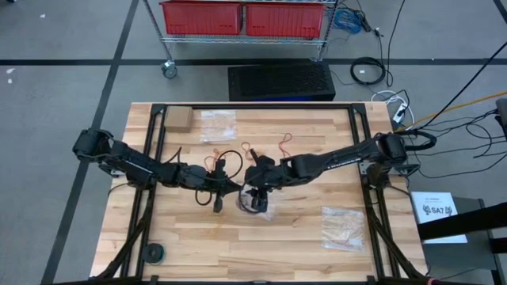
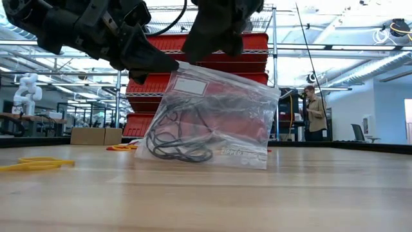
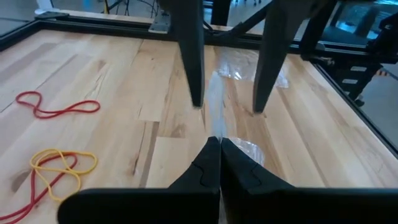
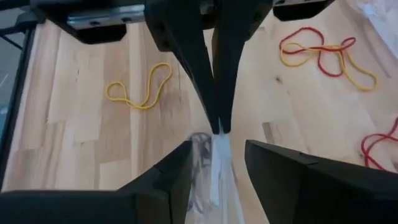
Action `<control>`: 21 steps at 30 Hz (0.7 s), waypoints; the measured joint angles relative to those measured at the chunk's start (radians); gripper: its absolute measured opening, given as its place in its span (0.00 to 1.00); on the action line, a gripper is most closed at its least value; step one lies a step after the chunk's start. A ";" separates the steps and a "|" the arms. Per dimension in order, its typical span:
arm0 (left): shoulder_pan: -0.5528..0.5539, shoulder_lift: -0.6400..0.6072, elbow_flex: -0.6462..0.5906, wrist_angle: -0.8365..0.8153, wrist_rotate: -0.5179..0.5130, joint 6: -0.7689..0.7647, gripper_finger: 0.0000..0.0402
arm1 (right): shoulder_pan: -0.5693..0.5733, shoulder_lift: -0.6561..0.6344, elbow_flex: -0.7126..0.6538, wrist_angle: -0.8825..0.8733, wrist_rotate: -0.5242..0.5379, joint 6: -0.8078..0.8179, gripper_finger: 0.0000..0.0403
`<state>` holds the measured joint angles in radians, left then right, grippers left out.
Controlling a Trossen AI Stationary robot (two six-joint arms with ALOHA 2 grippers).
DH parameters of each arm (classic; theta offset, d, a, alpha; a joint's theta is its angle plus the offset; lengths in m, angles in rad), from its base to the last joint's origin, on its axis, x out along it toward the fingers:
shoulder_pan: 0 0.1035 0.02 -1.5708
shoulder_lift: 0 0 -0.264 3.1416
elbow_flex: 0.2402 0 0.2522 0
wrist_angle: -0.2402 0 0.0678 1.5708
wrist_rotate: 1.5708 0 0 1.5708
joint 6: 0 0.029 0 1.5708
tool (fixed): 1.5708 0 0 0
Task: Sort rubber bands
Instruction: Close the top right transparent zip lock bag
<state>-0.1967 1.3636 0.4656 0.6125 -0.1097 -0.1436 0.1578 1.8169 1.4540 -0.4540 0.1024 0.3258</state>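
A clear zip bag (image 2: pixel 225 122) holding black rubber bands (image 2: pixel 177 145) stands near the table's middle (image 1: pixel 257 206). My left gripper (image 3: pixel 219 143) is shut on its top rim. My right gripper (image 4: pixel 217 149) is open above the bag, one finger on either side of that rim (image 3: pixel 214 106); I cannot tell whether they touch it. Loose bands lie flat on the wood: yellow (image 4: pixel 140 90), yellow with red (image 4: pixel 326 53), red (image 3: pixel 56 109) and orange (image 1: pixel 283 142). My left gripper pinches the bag's top rim (image 2: pixel 183 67) between its two shut fingers, near the rim's end. The fingers come from the table's left, slanting down. The bag hangs below them, roughly upright, with its bottom edge (image 2: pixel 212 162) on the table.
A second clear bag with tan bands (image 1: pixel 344 228) lies toward the near right, a third clear bag (image 1: pixel 218 125) and a cardboard box (image 1: pixel 178 119) at the far left. A black round object (image 1: pixel 153 253) sits near the left front corner. A person (image 2: pixel 315 113) stands in the room behind.
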 joint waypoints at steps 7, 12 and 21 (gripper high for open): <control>0.000 0.000 0.000 0.003 0.000 -0.004 0.00 | -0.013 0.019 0.000 0.009 0.005 -0.009 0.33; 0.000 0.000 0.000 0.003 -0.007 -0.005 0.00 | -0.021 0.021 0.000 0.007 0.007 -0.013 0.24; 0.000 0.000 0.000 -0.001 -0.030 -0.005 0.00 | -0.020 0.027 0.000 0.001 0.005 -0.037 0.02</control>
<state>-0.1963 1.3640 0.4652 0.6119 -0.1393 -0.1482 0.1375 1.8437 1.4536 -0.4527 0.1078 0.2888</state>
